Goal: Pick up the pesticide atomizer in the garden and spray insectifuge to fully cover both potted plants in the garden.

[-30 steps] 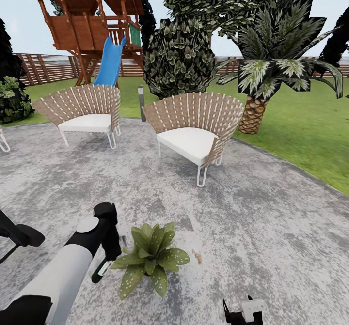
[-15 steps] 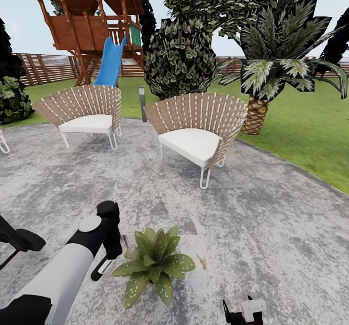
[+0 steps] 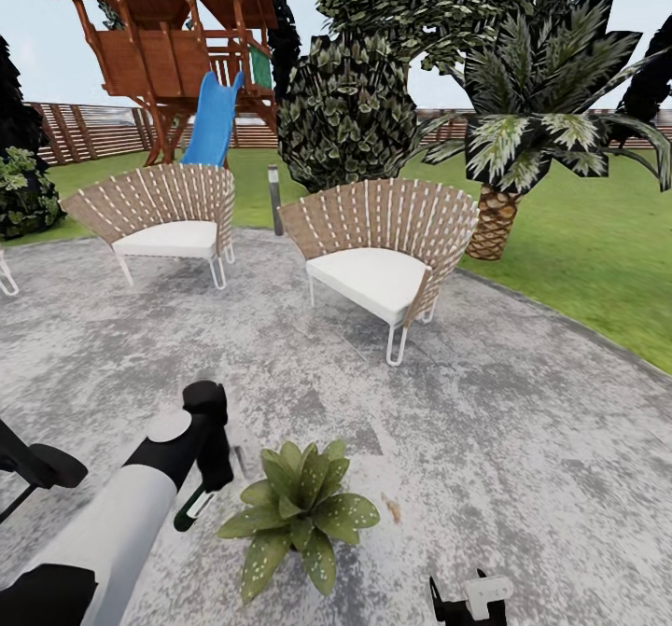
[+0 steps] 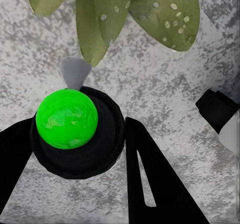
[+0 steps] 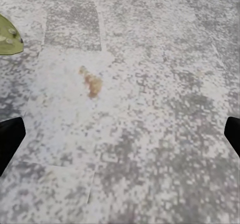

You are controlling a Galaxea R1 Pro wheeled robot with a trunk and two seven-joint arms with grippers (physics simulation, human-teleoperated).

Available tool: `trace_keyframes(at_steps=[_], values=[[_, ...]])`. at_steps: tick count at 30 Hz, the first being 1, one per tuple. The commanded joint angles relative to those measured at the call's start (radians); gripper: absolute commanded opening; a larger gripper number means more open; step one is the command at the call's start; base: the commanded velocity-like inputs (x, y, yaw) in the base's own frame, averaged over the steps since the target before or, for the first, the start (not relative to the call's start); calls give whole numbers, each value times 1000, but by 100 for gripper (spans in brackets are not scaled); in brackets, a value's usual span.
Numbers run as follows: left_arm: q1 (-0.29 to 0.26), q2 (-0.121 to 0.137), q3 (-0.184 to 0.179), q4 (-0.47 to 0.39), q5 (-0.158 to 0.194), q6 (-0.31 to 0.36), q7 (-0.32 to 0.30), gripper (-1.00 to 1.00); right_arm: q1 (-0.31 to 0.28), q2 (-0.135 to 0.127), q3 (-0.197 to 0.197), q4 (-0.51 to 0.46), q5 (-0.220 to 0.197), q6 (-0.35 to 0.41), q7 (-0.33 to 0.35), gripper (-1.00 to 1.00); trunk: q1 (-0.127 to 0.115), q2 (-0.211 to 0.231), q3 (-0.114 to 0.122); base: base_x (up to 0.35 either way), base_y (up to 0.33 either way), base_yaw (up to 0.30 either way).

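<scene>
One potted plant (image 3: 299, 509), a rosette of broad speckled green leaves, stands on the grey patio (image 3: 523, 439); its pot is hidden under the leaves. Just left of it, my left gripper (image 3: 217, 481) is shut on the pesticide atomizer (image 3: 194, 508), a slim dark bottle with a white label hanging below the fingers. In the left wrist view the atomizer (image 4: 66, 118) shows as a bright green cap in a black ring between the black fingers (image 4: 150, 184), with the plant's leaves (image 4: 107, 13) close ahead. My right gripper (image 3: 471, 600) hangs open over bare paving, fingertips (image 5: 10, 139) wide apart.
Two wicker chairs with white cushions (image 3: 383, 253) (image 3: 163, 215) stand at the patio's far side. Behind them are a short lamp post (image 3: 273, 199), shrubs, a palm (image 3: 523, 141), a wooden playhouse with a blue slide (image 3: 210, 118) and the fence. Lawn (image 3: 597, 253) lies to the right. A brown stain (image 5: 91, 82) marks the paving.
Part of the picture has shifted a little, so the camera moved. My left gripper keeps its hold on the atomizer beside the plant; the right gripper holds its place.
</scene>
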Motion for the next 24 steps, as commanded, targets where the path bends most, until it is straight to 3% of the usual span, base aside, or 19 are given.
trace_keyframes(at_steps=[1,5,15,18,21,24], values=[[10,1,-3,0,-4,10,-7,-100,0,0,9,0,-8,-3,-3,100,0,0,-1,1,1,0],[47,2,0,0,-1,8,25,-100,0,0,10,0,-8,-3,-4,100,0,0,-1,17,0,0],[59,2,3,2,8,8,42,-100,0,0,10,0,-8,-3,-2,100,0,0,-1,199,0,0],[83,21,10,3,9,-2,42,-100,0,0,10,0,-8,-3,-2,100,0,0,-1,8,0,-62],[113,64,13,3,12,-7,42,-100,0,0,10,0,-8,-3,-1,100,0,0,-1,1,0,-245],[127,82,14,6,14,-9,43,-100,0,0,10,0,-8,-3,-1,100,0,0,-1,0,0,-288]])
